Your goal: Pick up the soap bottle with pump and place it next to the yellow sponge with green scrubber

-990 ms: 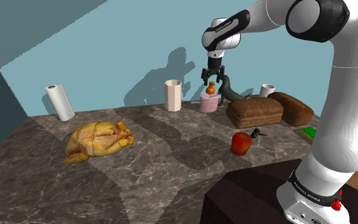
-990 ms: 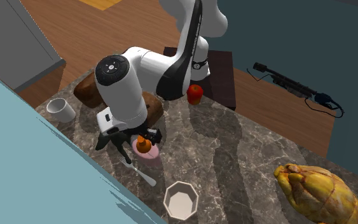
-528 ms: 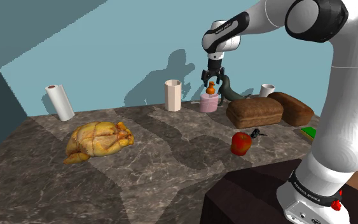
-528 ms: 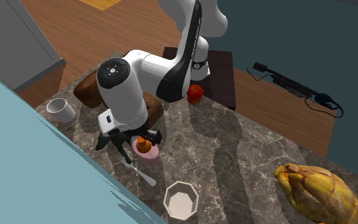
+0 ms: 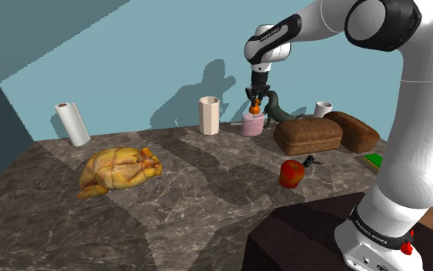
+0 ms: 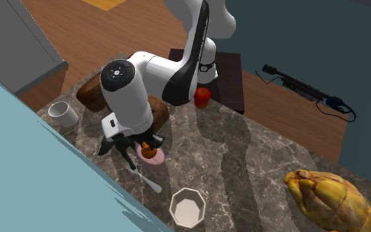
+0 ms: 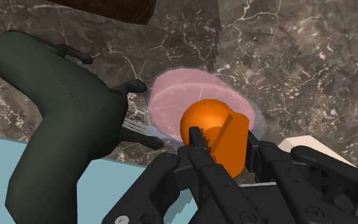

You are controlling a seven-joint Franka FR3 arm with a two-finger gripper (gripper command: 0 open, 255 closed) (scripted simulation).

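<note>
Likely kitchen, marble counter [image 5: 191, 208], bread [image 5: 308, 135], chicken [image 5: 120, 168]

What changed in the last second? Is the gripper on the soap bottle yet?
The gripper closed on the orange pump head of the soap bottle; a second ago its fingers stood open around it. The bottle has not left the counter. The chicken, apple and bread are unmoved.
</note>
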